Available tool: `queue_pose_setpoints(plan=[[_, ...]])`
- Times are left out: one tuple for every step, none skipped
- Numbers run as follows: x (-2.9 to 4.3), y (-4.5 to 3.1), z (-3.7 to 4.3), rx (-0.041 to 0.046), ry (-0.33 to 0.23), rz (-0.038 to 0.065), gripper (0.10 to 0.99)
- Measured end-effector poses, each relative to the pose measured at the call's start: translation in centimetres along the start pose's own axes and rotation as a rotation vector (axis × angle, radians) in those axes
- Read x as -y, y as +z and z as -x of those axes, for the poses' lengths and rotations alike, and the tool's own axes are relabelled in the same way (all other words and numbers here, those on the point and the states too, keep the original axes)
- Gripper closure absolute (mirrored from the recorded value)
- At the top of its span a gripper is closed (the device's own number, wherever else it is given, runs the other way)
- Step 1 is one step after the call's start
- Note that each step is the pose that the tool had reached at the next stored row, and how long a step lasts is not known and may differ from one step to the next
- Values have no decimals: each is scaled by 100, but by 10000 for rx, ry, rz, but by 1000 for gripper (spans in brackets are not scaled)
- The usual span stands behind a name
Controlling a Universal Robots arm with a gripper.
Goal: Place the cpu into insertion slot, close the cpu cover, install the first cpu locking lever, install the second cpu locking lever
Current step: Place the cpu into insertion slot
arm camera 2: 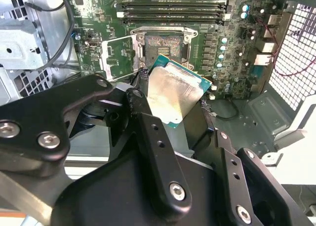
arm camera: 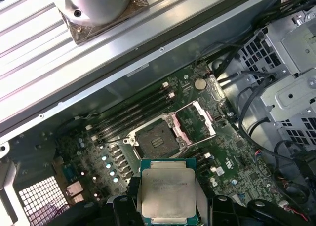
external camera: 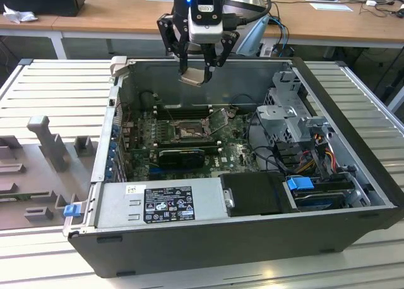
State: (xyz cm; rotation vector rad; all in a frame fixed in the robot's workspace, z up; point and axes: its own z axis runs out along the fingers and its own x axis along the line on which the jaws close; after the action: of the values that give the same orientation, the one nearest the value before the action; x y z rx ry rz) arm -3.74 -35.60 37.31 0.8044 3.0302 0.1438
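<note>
- One cpu point(external camera: 193, 78): it hangs in the air over the far part of the open computer case point(external camera: 208, 238), tilted, well above the green board point(external camera: 233, 151). Its pale metal top faces the cameras in both wrist views point(arm camera 2: 175, 95) point(arm camera: 168, 194).
- One gripper point(external camera: 199, 67): its black fingers point(arm camera 2: 142, 107) are drawn in to the width of the chip and press on two opposite edges. It has hold of the cpu and touches nothing else.
- One insertion slot point(external camera: 188, 132): it sits amid the green board with its dark contact field uncovered point(arm camera 2: 165, 44) point(arm camera: 157, 141). The chip is well apart from it.
- One cpu cover point(arm camera 2: 117, 58): the thin metal frame is swung up on its hinge and stands open just beside the socket point(arm camera: 197, 120) point(external camera: 219, 118).
- Two banks of long black memory slots point(arm camera 2: 170, 9): they run along two opposite sides of the socket, and the rows are too close-set to count surely.
- One case: it lies on its side on a ribbed metal table point(external camera: 57, 87), with a labelled power supply point(external camera: 161, 204) at the near wall.
</note>
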Motion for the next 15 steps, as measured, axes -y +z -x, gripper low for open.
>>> queue_pose_setpoints(plan=[[0, 0, 0, 3, 29, 1, 557], [0, 0, 0, 6, 62, 1, 557], [0, 0, 0, 8, 91, 2, 557], [0, 0, 0, 11, 120, 2, 557], [0, 0, 0, 14, 151, 3, 557], [0, 0, 0, 16, 182, 4, 557], [0, 0, 0, 19, 210, 4, 557], [0, 0, 0, 22, 242, 5, 557], [0, 0, 0, 27, 301, 6, 557], [0, 0, 0, 30, 333, 7, 557], [0, 0, 0, 33, 364, 7, 557], [0, 0, 0, 35, 396, 8, 557], [0, 0, 0, 39, 428, 8, 557], [0, 0, 0, 43, 474, 9, 557], [0, 0, 0, 46, 510, 9, 557]])
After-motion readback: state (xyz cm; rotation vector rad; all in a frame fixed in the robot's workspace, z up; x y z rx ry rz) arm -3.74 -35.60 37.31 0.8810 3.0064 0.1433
